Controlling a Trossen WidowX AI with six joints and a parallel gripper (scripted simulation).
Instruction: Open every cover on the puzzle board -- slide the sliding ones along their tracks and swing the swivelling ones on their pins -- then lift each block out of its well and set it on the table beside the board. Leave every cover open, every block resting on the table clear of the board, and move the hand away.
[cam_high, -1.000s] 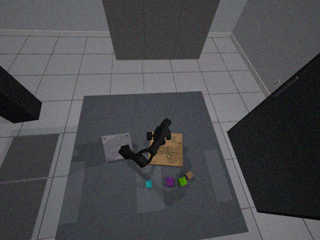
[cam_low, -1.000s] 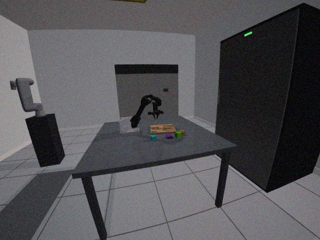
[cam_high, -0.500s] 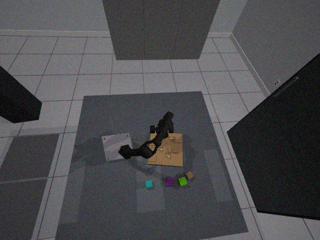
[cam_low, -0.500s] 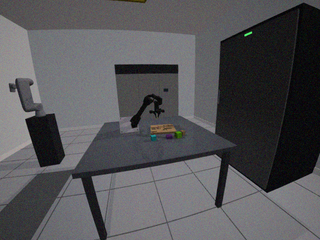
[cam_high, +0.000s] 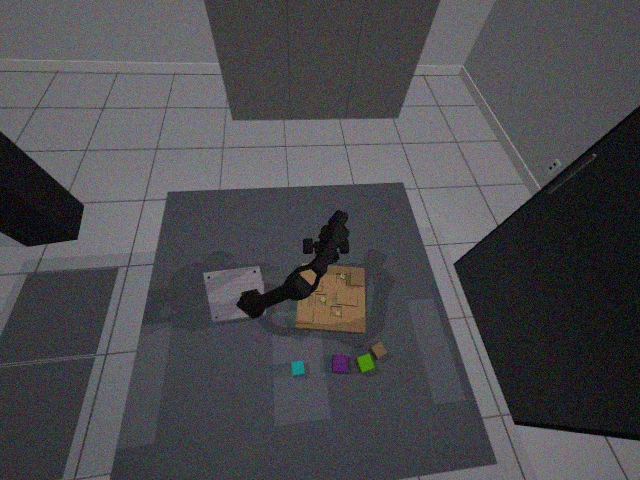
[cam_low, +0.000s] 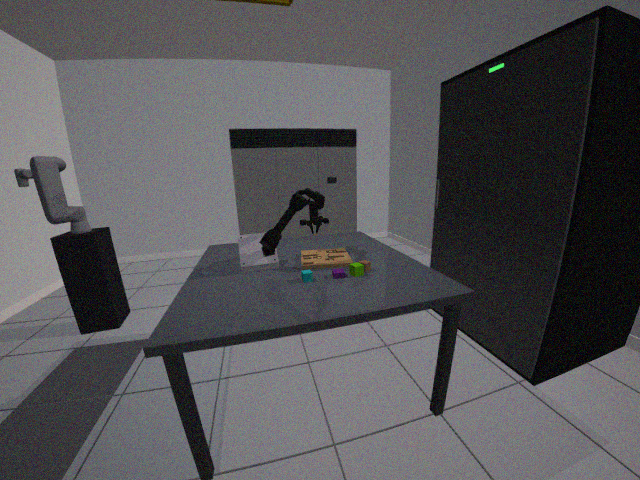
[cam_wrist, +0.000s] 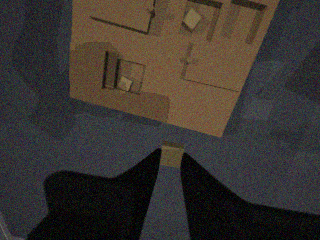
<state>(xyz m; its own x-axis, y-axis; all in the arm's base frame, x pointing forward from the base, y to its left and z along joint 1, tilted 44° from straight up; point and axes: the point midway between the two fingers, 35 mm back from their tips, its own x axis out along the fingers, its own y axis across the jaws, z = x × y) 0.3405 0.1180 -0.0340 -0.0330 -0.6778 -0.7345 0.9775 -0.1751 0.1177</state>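
Note:
My gripper (cam_wrist: 171, 154) (cam_low: 314, 231) is shut on a small yellowish-tan block (cam_wrist: 172, 156) and holds it in the air, just past the board's edge in the wrist view. The wooden puzzle board (cam_high: 330, 323) (cam_wrist: 200, 112) (cam_low: 323, 266) lies flat, with covers, slots and recesses. Small pale squares show in several recesses, one near the board's corner (cam_wrist: 125, 83) in the wrist view. A cyan block (cam_high: 298, 368) (cam_low: 307, 275), a purple block (cam_high: 340, 363) (cam_low: 338, 273), a green block (cam_high: 365, 362) (cam_low: 356, 269) and a brown block (cam_high: 378, 350) (cam_low: 366, 265) rest on the table, off the board.
The arm stands on a pale base plate (cam_high: 222, 294) (cam_low: 248, 254) left of the board and reaches over it, hiding its upper-left part in the top view. The green and brown blocks lie close together. A tall black cabinet (cam_low: 516, 206) stands beyond the table (cam_low: 248, 310) on the right.

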